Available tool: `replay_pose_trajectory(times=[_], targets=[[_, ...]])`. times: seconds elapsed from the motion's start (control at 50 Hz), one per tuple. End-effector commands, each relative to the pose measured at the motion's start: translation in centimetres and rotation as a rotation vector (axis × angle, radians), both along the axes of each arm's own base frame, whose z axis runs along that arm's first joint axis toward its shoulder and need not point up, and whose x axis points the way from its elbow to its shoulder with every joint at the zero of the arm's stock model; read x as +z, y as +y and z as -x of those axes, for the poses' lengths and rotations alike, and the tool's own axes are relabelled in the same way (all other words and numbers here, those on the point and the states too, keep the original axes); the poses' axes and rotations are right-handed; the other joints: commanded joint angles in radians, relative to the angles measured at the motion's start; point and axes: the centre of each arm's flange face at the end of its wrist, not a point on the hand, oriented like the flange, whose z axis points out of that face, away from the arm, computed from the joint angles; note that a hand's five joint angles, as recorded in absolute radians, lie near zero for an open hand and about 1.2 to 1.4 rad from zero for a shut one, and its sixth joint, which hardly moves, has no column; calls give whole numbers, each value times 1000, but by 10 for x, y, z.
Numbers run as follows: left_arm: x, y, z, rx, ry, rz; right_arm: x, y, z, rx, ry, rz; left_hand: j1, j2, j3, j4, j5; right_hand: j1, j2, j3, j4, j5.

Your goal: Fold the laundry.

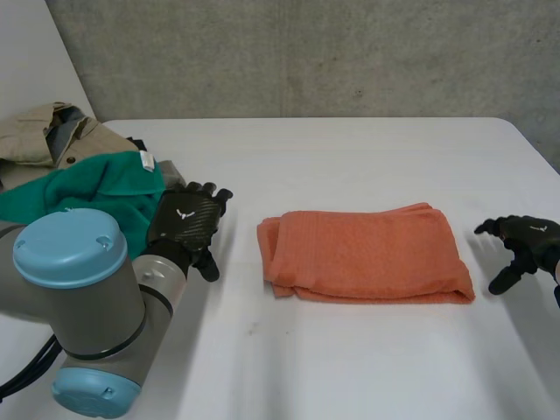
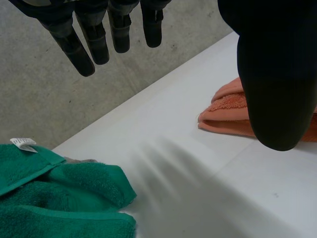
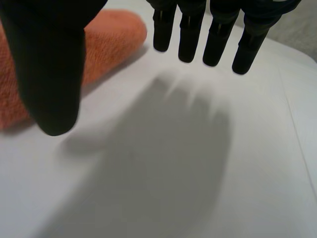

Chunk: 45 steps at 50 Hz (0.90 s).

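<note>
A folded orange towel [image 1: 367,255] lies in the middle of the white table [image 1: 350,157]. My left hand [image 1: 185,220] hovers open to the left of it, next to a green towel [image 1: 96,194]. In the left wrist view its fingers [image 2: 101,34] are straight above the table, with the green towel [image 2: 59,198] at the lower left and the orange towel [image 2: 225,111] beside the thumb. My right hand [image 1: 521,241] is open, apart from the orange towel's right edge and holding nothing. The right wrist view shows its fingers [image 3: 213,34] spread over bare table, the orange towel [image 3: 106,42] by its thumb.
A pile of laundry sits at the table's far left: a beige garment [image 1: 44,136] with the green towel in front of it. The grey left arm [image 1: 87,297] fills the near left corner. A concrete wall [image 1: 306,52] stands behind the table.
</note>
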Motion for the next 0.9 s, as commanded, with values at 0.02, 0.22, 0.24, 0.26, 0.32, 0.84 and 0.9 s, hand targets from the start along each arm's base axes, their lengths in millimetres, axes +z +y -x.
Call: replay_pose_trajectory(times=[0.02,0.22,0.24,0.26,0.32,0.84,0.9], targets=[[0,0,0,-1,1,1,-3,9,-3,45,60,-50,-15,-28,-34,-25,-48,416,419,413,414,407],[1,-1,0,2,3,2,4,18,-13,-38,-104,-84,-15,-28,-34,-25,-48,444,447,441,442,434],[1,-1,0,2,4,3,6,20,-15,-54,-134,-91,-15,-28,-34,-25,-48,371,374,368,369,361],[1,-1,0,2,3,2,7,22,-15,-64,-149,-96,-15,-28,-34,-25,-48,355,358,353,354,346],[2,-1,0,2,5,4,7,29,-23,-84,-194,-106,-15,-28,-34,-25,-48,320,323,317,319,311],[2,-3,-3,13,5,3,-15,36,-51,-153,-102,24,-15,-28,-34,-25,-48,1020,1023,1017,1018,1011],[3,-3,-4,15,9,6,-11,33,-44,-184,-78,57,-15,-28,-34,-25,-48,1022,1025,1019,1020,1013]])
